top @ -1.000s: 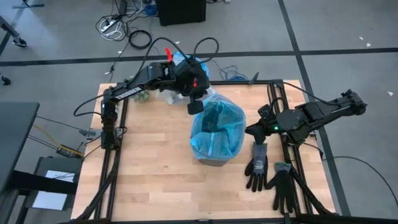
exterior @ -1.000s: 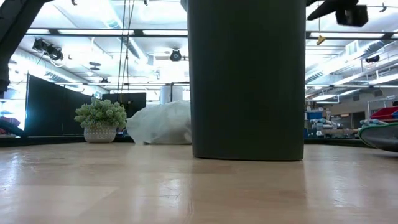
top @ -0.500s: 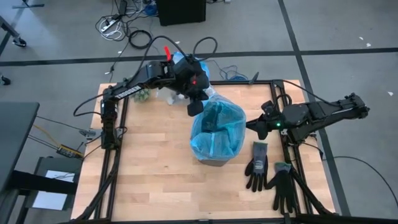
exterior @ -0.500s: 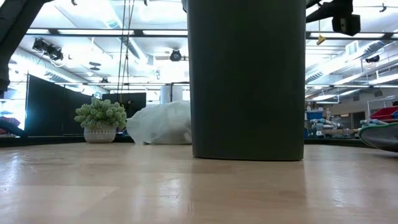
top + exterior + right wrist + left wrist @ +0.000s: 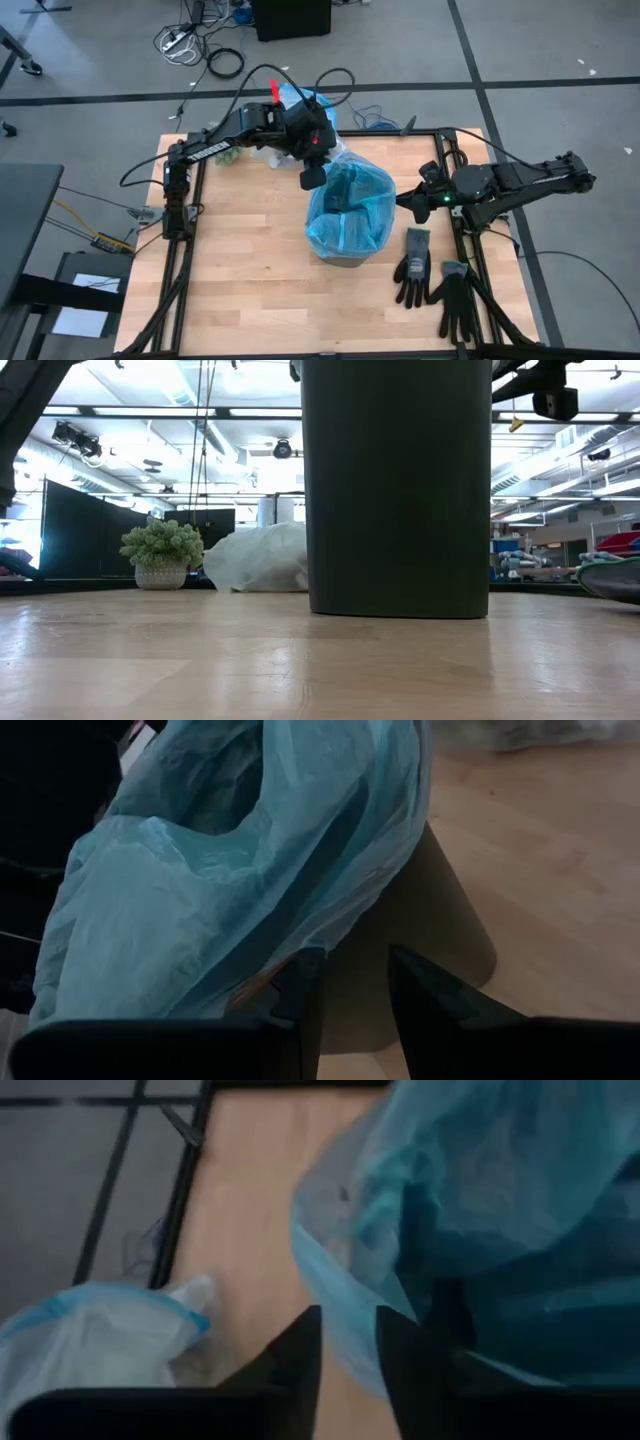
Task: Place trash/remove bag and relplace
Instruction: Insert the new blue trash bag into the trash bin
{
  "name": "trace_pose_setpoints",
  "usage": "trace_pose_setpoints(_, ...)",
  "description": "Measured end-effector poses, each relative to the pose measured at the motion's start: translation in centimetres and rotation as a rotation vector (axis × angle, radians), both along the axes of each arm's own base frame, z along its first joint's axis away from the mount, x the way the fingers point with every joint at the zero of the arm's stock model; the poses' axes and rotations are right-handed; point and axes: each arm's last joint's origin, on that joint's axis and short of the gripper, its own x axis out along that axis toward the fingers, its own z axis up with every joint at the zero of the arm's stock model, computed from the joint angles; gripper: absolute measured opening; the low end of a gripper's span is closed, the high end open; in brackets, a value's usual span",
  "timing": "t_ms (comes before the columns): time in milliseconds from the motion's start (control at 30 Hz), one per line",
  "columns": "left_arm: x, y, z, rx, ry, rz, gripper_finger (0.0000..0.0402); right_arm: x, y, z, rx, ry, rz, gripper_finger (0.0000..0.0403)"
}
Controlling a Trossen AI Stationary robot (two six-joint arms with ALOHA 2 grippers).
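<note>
A black bin (image 5: pixel 350 255) lined with a light-blue plastic bag (image 5: pixel 350 210) stands mid-bench (image 5: pixel 250 290). Two black gloves (image 5: pixel 430 280) lie flat beside it. A potted green plant (image 5: pixel 161 555) sits at the far edge.

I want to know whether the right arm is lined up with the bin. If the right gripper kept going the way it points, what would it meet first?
Most likely the light-blue bag draped over the black bin; right gripper open, depth unclear.

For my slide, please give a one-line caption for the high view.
Two arms flank a black bin lined with a light-blue bag; left claw at its rim, black gloves beside.
</note>
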Motion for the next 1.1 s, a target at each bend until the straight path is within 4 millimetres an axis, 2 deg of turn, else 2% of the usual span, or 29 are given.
trace_pose_setpoints(267, 0.9, -0.6, -1.1, -0.043, 0.029, 0.010, 0.0199, -0.1, 0.0, -0.2, 0.000, 0.022, 0.001, 0.0100)
trace_pose_setpoints(467, 1.5, -0.5, -1.7, -0.052, 0.048, 0.046, 0.0217, -0.1, 0.0, -0.2, 0.007, 0.021, -0.001, 0.0100)
trace_pose_setpoints(633, 1.3, -0.1, -2.0, 0.042, 0.085, 0.152, 0.0177, 0.0, 0.0, -0.2, 0.007, 0.021, -0.002, 0.0099)
trace_pose_setpoints(933, 1.2, 0.1, -1.9, 0.088, 0.093, 0.194, 0.0015, 0.5, 0.1, -0.5, 0.003, 0.045, -0.003, 0.0066)
trace_pose_setpoints(1100, 1.2, 0.0, -1.9, 0.071, 0.087, 0.199, 0.0009, 0.8, 0.2, -0.6, 0.015, 0.040, -0.009, 0.0030)
